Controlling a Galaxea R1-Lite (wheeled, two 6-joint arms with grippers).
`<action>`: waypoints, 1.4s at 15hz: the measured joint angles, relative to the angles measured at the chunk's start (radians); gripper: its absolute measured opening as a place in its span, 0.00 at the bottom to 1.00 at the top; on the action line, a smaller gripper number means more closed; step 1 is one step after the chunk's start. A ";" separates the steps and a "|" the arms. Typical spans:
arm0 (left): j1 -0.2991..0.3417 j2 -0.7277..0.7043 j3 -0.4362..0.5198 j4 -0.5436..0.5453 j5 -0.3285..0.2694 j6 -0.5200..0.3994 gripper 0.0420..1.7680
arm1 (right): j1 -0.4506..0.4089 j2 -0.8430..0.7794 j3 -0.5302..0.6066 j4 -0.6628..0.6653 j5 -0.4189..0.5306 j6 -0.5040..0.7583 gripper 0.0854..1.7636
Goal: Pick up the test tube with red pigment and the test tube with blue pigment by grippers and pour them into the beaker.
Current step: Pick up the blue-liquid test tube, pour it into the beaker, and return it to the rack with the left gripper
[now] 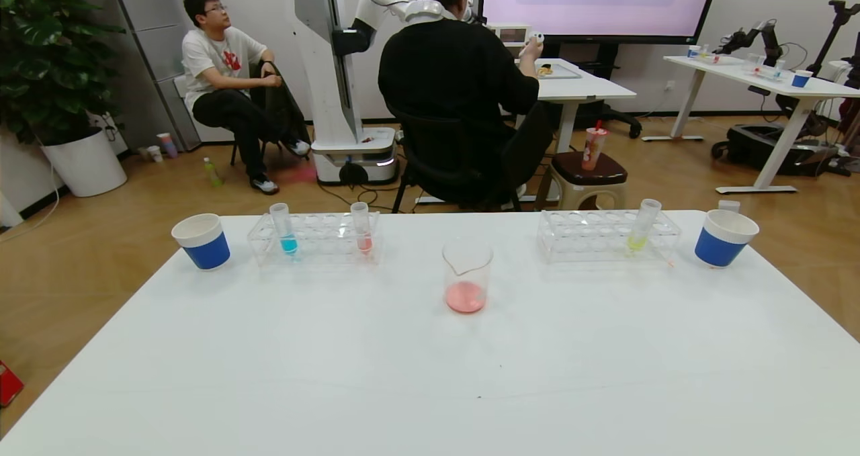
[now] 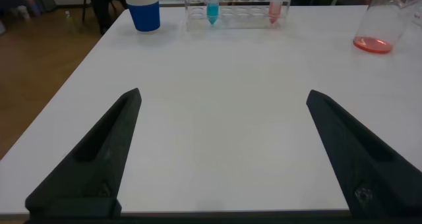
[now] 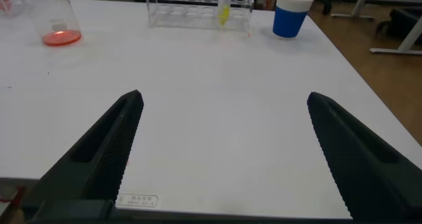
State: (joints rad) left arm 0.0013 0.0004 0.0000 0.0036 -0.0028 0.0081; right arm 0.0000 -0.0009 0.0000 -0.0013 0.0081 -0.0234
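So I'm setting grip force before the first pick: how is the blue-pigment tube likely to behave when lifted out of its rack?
The test tube with blue pigment is slim and holds only a little liquid at its tip, so it is probably very light. Its smooth clear wall may slip between fingers. Its pointed tip means it likely cannot stand outside the rack and would roll if laid down.

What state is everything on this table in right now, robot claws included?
Test tube with blue pigment: upright in left rack, untouched.
Test tube with red pigment: upright in same rack.
Yellow-green tube: leaning in right rack.
Beaker: upright, a little pink-red liquid inside.
Left gripper: open, empty.
Right gripper: open, empty.
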 joint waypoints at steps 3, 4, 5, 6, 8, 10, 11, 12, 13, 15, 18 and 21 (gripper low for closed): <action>0.000 0.000 0.000 -0.002 0.000 -0.003 0.99 | 0.000 0.000 0.000 0.000 0.000 0.001 0.98; 0.000 0.000 -0.010 0.006 0.000 -0.004 0.99 | 0.000 0.000 0.000 0.000 0.001 0.001 0.98; 0.000 0.005 -0.044 0.006 0.000 0.000 0.99 | 0.000 0.000 0.000 0.000 0.000 0.001 0.98; -0.001 0.026 -0.085 0.011 -0.001 0.006 0.99 | 0.000 0.000 0.000 0.000 0.000 0.001 0.98; -0.003 0.116 -0.196 0.008 -0.003 0.015 0.99 | 0.000 0.000 0.000 0.000 0.000 0.001 0.98; -0.011 0.256 -0.312 -0.019 -0.003 0.019 0.99 | 0.000 0.000 0.000 0.000 0.001 0.001 0.98; -0.016 0.341 -0.357 -0.051 -0.003 0.020 0.99 | 0.000 0.000 0.000 0.000 0.001 0.001 0.98; -0.019 0.425 -0.390 -0.098 -0.003 0.021 0.99 | 0.000 0.000 0.000 0.000 0.001 0.001 0.98; -0.021 0.512 -0.413 -0.159 -0.004 0.022 0.99 | 0.000 0.000 0.000 0.000 0.001 0.001 0.98; -0.023 0.694 -0.440 -0.293 -0.013 0.021 0.99 | 0.000 0.000 0.000 0.000 0.001 0.001 0.98; -0.017 0.979 -0.457 -0.529 -0.028 0.015 0.99 | 0.000 0.000 0.000 0.000 0.001 0.001 0.98; -0.015 1.245 -0.466 -0.769 -0.033 0.010 0.99 | 0.000 0.000 0.000 0.000 0.000 0.001 0.98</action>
State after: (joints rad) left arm -0.0134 1.2455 -0.4660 -0.7657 -0.0355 0.0183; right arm 0.0000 -0.0009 0.0000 -0.0013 0.0085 -0.0226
